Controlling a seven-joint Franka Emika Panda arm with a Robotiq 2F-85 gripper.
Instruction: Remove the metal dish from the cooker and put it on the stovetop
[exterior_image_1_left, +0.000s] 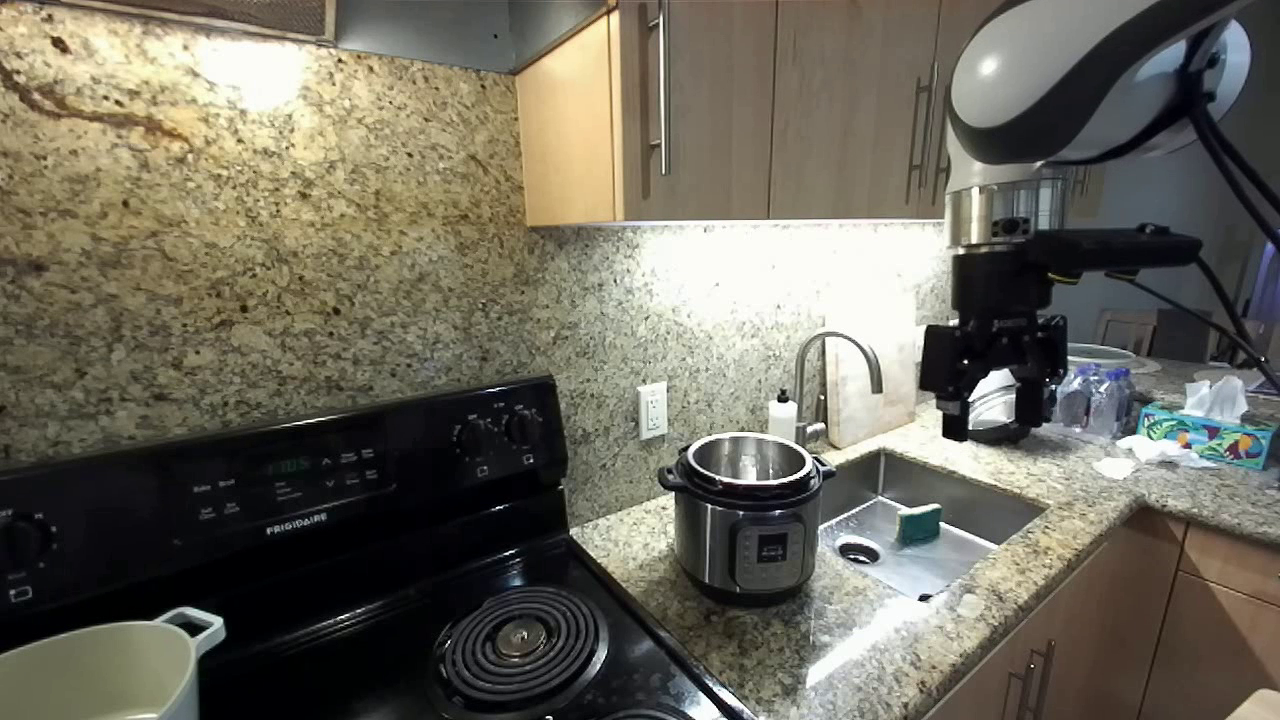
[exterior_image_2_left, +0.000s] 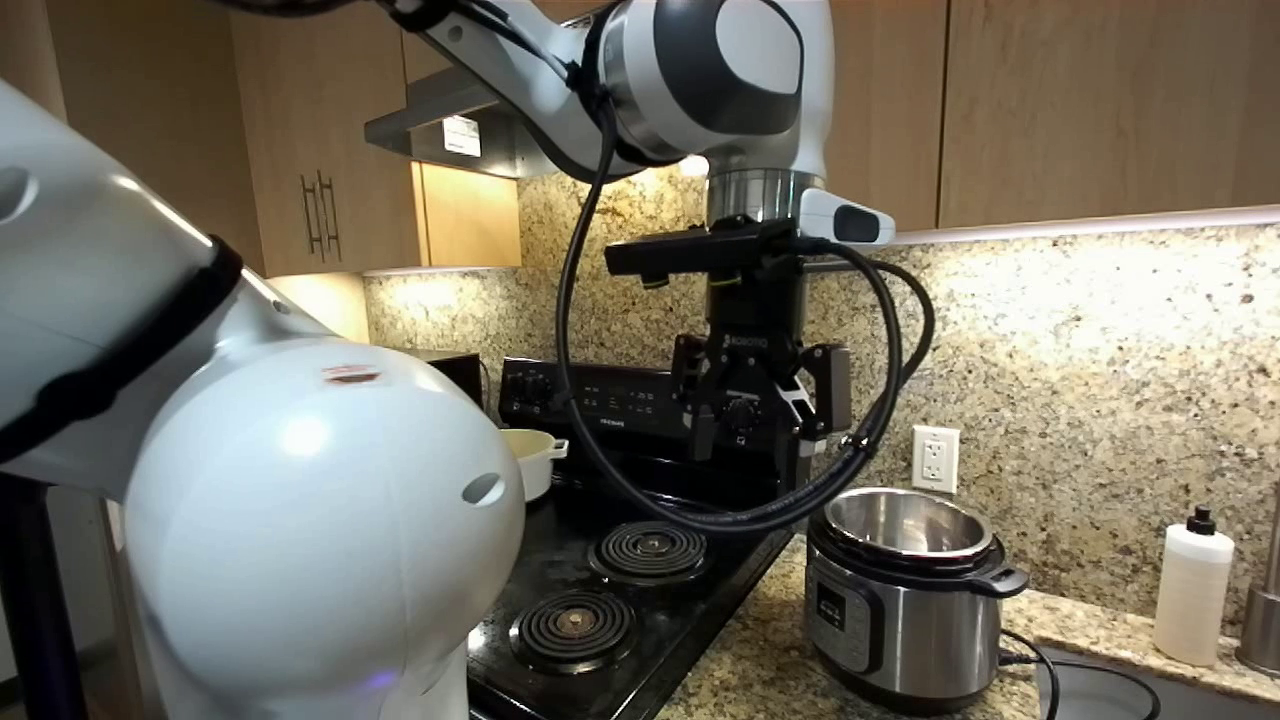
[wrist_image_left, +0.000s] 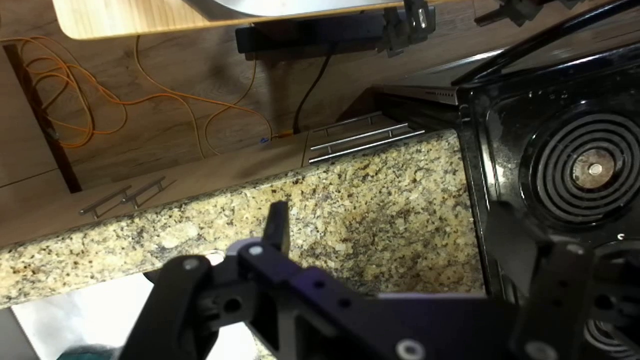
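The metal dish (exterior_image_1_left: 750, 458) is a shiny round inner pot seated inside the cooker (exterior_image_1_left: 712, 540); its rim and inner wall show from above. In an exterior view the dish (exterior_image_2_left: 905, 522) and cooker (exterior_image_2_left: 935, 645) stand on the counter beside the stovetop (exterior_image_2_left: 665, 612). The stovetop also shows in an exterior view (exterior_image_1_left: 390, 650) and at the right of the wrist view (wrist_image_left: 505, 102). My gripper (exterior_image_1_left: 992, 420) is open and empty, pointing down, higher than the cooker and apart from it. Its fingers (exterior_image_2_left: 748, 455) are spread in the wrist view (wrist_image_left: 390, 210), where the dish and cooker do not show.
A cream-white handled pot (exterior_image_1_left: 110, 670) stands on the stovetop's far side. A sink (exterior_image_1_left: 965, 560) with a green sponge (exterior_image_1_left: 918, 523) and a faucet (exterior_image_1_left: 840, 345) lies beside the cooker. A soap bottle (exterior_image_2_left: 1195, 590) and a black cord (exterior_image_2_left: 1055, 665) are near it. Upper cabinets (exterior_image_1_left: 700, 110) overhang the counter.
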